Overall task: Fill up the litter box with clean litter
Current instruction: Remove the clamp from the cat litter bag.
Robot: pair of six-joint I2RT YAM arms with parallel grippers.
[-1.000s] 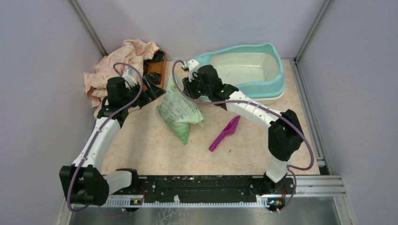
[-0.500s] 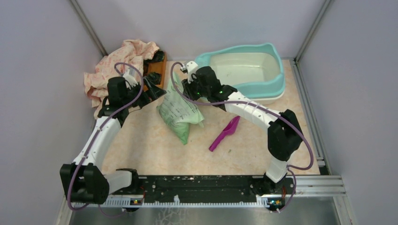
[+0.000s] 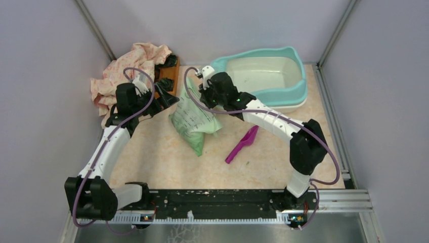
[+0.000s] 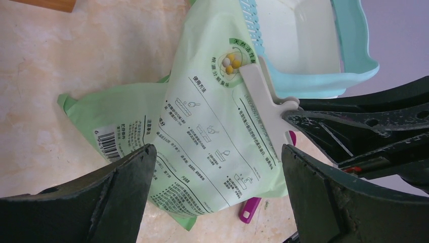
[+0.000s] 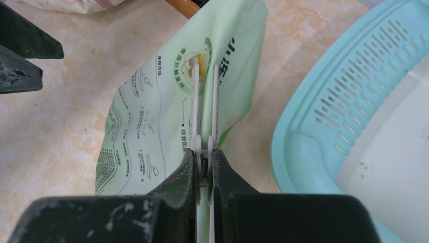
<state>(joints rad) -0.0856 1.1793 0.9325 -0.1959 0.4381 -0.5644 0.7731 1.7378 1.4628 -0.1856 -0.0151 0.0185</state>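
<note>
Just left of the litter box [image 5: 324, 101] at the far right of the bench, the right tool [image 5: 204, 164] pinches the white clip [image 5: 205, 101] atop a litter bag [image 5: 152, 126] that looks soft, slippery and bottom-heavy, likely best gripped at its top edge, while the left tool [image 4: 217, 152] gapes wide beside it.

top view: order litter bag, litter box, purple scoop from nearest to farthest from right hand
1. litter bag, its white clip gripped in the right hand
2. litter box, rim just behind-right
3. purple scoop, nearer the robot
</note>
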